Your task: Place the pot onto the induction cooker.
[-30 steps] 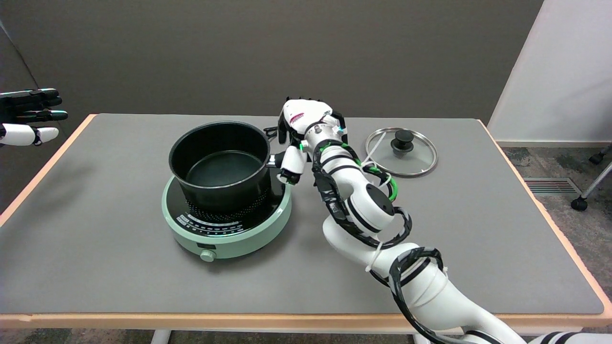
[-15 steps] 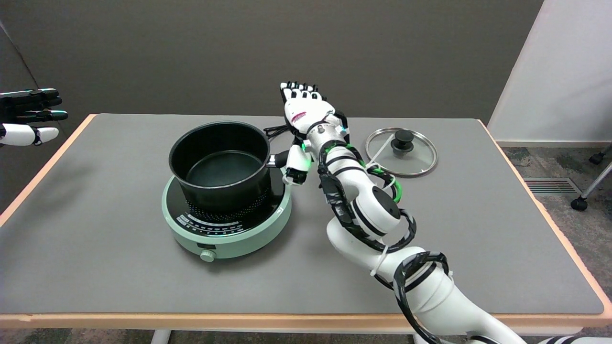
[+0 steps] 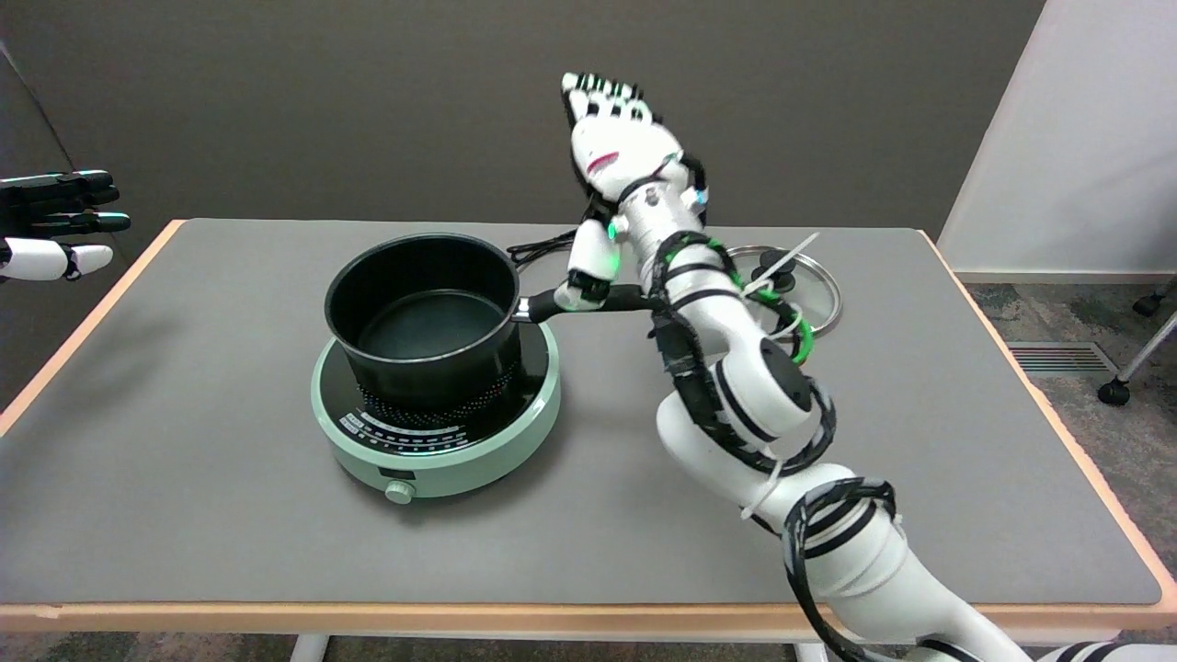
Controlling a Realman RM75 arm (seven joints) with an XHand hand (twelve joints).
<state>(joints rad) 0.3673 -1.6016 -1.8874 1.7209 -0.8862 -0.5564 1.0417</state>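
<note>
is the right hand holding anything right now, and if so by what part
Nothing is held. The right hand is raised with fingers extended above the pot's handle; the pot sits on the induction cooker.

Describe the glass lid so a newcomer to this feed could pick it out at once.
Start at the grey table and find the green induction cooker carrying the black pot. Look right, past the right arm, to the far right area: the lid lies flat there, partly hidden. It alone is clear glass with a metal rim and black knob.
</note>
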